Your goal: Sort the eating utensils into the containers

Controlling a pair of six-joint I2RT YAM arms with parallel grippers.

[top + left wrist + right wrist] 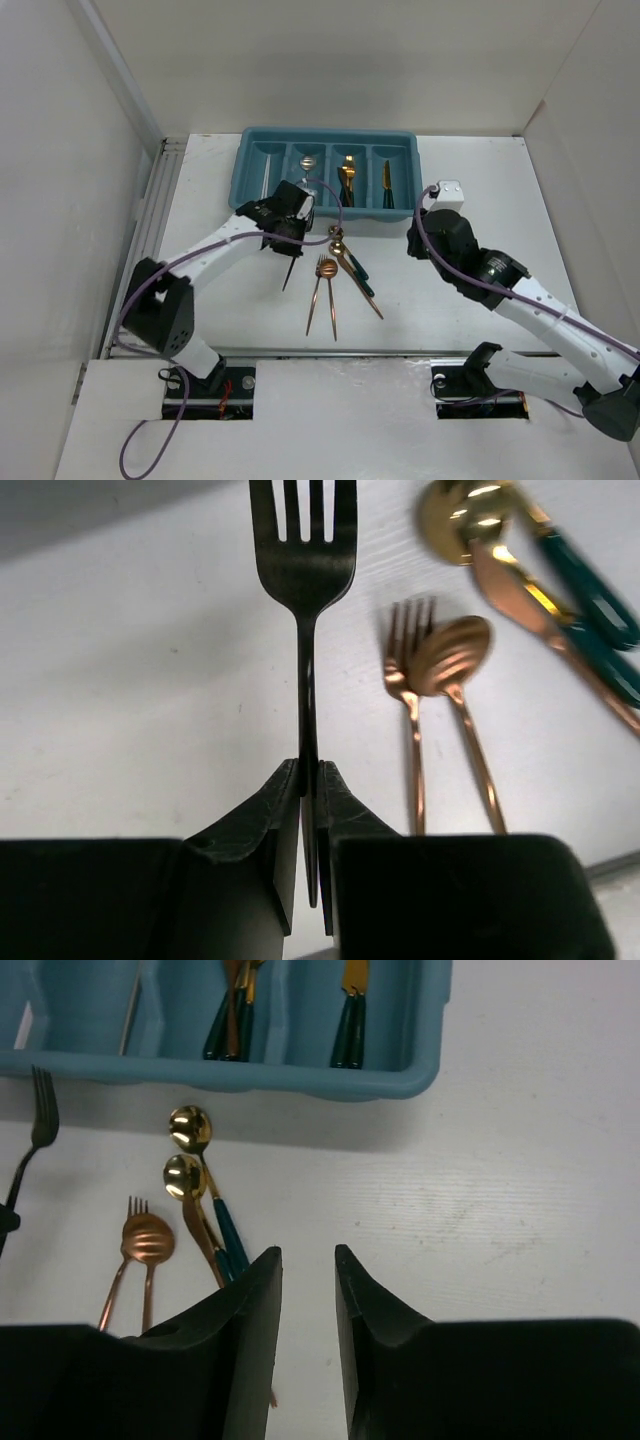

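My left gripper (285, 243) (310, 772) is shut on the handle of a dark fork (305, 560) (290, 268), which is just in front of the teal tray (330, 133). The fork also shows at the left edge of the right wrist view (38, 1110). My right gripper (415, 235) (307, 1252) is open over bare table to the right of the loose utensils, with nothing between its jaws. On the table lie a copper fork (405, 680) and copper spoon (452, 655) (148, 1240), beside two gold spoons (188, 1125) with teal handles and a copper knife (362, 290).
The tray's compartments (300, 1072) hold a white chopstick (267, 170), a spoon (307, 160), gold forks (347, 180) and a knife (386, 185). White walls enclose the table on the left, back and right. A rail (150, 230) runs along the left edge.
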